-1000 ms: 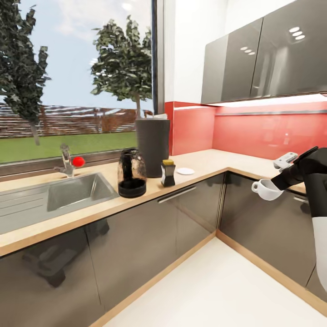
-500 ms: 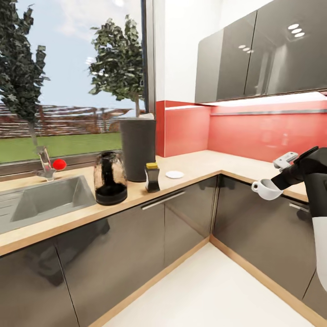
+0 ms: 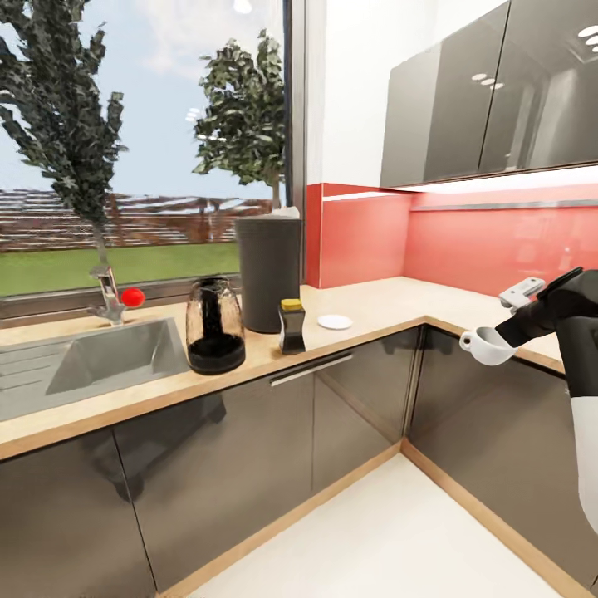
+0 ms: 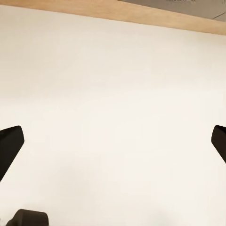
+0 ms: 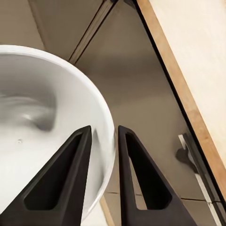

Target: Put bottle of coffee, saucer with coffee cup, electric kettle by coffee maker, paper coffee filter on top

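Our right gripper [image 5: 102,174] pinches the rim of the coffee cup [image 3: 488,345], one finger inside. The saucer [image 3: 335,321] sits well off on the kitchen countertop [image 3: 365,307], beyond the bottle of coffee [image 3: 291,326]. Our left gripper [image 4: 113,141] hangs spread wide over pale floor [image 4: 113,94].

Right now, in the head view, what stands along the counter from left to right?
Tap with red knob → sink → electric kettle → coffee maker → bottle of coffee → saucer → coffee cup, held off the counter's edge.

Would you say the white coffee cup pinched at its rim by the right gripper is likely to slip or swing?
Possibly. The coffee cup looks glossy and rigid, so the right gripper, pinching only its thin rim, may slip. Hanging below that grip, it could swing.
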Available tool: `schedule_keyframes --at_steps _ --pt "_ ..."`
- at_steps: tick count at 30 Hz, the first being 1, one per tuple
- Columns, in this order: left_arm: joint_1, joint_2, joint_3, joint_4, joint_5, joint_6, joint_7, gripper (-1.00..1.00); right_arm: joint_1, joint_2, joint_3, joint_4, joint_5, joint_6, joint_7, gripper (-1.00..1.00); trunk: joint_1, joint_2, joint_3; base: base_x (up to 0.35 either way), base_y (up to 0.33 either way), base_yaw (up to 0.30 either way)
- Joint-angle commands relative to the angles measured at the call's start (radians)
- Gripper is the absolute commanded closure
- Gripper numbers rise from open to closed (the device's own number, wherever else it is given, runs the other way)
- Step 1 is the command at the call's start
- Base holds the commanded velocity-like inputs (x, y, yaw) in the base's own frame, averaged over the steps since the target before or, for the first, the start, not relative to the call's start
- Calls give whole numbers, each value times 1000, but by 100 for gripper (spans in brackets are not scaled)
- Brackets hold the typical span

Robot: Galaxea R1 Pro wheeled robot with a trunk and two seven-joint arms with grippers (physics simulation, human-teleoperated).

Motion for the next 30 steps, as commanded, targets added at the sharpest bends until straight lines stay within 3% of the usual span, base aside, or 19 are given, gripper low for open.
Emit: schedule_keyframes --at_steps 1,7,13,30 --pt "-1 0 -2 1 4 1 -3 -100 -1 0 0 -1 7 11 11 100 0 -1 -1 1 -4 72" --pt "-1 0 -3 1 4 1 -3 -100 -1 0 0 -2 6 11 11 100 0 -1 -1 0 -22 22" --pt "-1 0 -5 1 4 1 -3 -100 -1 0 0 -2 6 11 11 100 0 -1 -1 0 -239 29" --pt "-1 0 -3 1 4 1 -3 -100 -1 1 0 -2 6 11 11 100 0 -1 -1 0 -59 246"
